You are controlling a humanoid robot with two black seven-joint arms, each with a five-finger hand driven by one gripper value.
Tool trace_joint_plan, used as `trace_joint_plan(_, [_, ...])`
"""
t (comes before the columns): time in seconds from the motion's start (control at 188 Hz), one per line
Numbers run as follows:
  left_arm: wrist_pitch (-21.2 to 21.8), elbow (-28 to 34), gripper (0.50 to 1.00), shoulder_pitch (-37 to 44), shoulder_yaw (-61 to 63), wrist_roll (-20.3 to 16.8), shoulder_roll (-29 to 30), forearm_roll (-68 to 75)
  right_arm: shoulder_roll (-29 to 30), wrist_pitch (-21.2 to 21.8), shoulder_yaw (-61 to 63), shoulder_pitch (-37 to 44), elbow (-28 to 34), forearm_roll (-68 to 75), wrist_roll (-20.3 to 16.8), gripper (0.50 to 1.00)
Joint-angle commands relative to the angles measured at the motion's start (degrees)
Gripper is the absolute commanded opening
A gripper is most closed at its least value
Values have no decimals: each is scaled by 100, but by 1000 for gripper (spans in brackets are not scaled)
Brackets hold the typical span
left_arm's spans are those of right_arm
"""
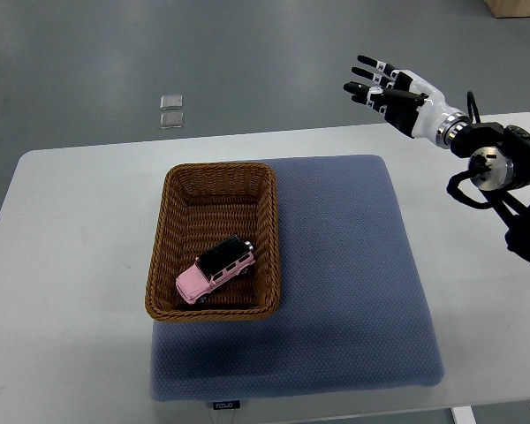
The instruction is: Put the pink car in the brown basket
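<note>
Woven brown wicker forms the brown basket (214, 241), a rectangular tray with rounded corners and flaring walls, its weave showing as fine ribbed rows on every side. It sits left of centre in the frame, on the left part of a blue-grey mat (336, 283), whose surface has a fine dimpled, fabric-like grain and softly rounded corners. A small dark label shows on the mat's lower edge.

Inside the basket, toward its lower end, lies the pink car (215, 270), a boxy toy with a glossy pink body, a black roof and dark windows. It rests on its wheels on the basket floor, set diagonally, with one end toward the lower left corner and the other toward the right wall.

The mat covers the middle of a white worktop (62, 265) with a smooth, matt face and rounded corners. Beyond it, a grey floor fills the upper part of the frame, where two small clear square pieces (171, 110) lie one above the other.

In the upper right of the frame, the right hand (390, 90) hangs past the worktop's far edge, well apart from the basket. Its shell is white hard plastic with black joints, and its fingers (367, 63) are stretched out and apart, holding nothing. Behind it a metal wrist ring leads to the black, rounded arm housing at the right edge.
</note>
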Motion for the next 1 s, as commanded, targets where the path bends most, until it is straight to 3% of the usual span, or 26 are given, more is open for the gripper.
trace_joint_plan(0.0, [0,0,1000,0,2,0,0,0,13,5,106,-203,-244,409,144,903])
trace_joint_plan(0.149, [0,0,1000,0,2,0,0,0,144,5,132,-422,-472,848,557,903])
trace_joint_plan(0.425, [0,0,1000,0,2,0,0,0,259,-4,141,-528,-754,1376,943,903])
trace_joint_plan(0.712, [0,0,1000,0,2,0,0,0,268,5,194,-572,-1132,1384,1260,903])
trace_joint_plan(0.999, [0,0,1000,53,10,0,0,0,268,5,194,-616,-1149,1376,1278,903])
